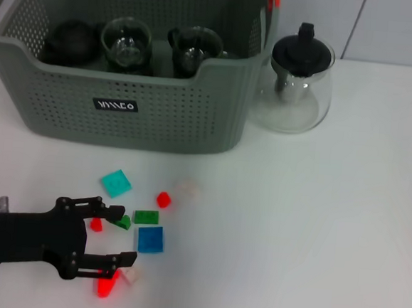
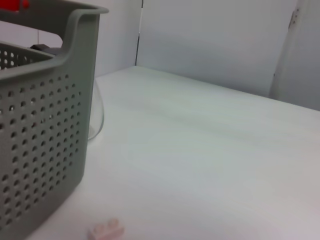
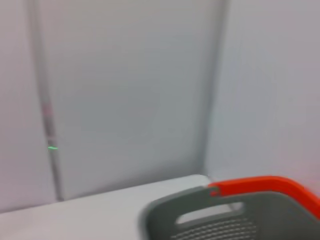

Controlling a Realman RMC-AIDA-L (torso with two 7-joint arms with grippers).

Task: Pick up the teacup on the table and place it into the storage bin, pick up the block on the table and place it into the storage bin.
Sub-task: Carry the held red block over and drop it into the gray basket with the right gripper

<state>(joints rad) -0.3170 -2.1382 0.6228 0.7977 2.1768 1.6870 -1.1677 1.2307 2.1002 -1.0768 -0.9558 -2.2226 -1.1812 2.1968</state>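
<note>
The grey-green storage bin (image 1: 123,112) stands at the back left, and its wall (image 2: 35,140) and orange-clipped rim (image 3: 240,210) fill part of both wrist views. Two glass teacups (image 1: 127,42) (image 1: 194,47) and a dark vessel (image 1: 71,40) sit inside it; no teacup shows on the table. Several blocks lie in front of the bin: teal (image 1: 116,183), red (image 1: 163,199), green (image 1: 145,217), blue (image 1: 150,239). My left gripper (image 1: 127,235) lies low at the front left, open, with a small red block (image 1: 97,225) between its fingers. The right gripper is out of view.
A glass teapot (image 1: 299,83) with a black lid stands right of the bin. A pale block (image 1: 187,188) (image 2: 106,231) lies near the bin's front. Another red block (image 1: 106,286) and a white one (image 1: 131,276) sit by the lower finger.
</note>
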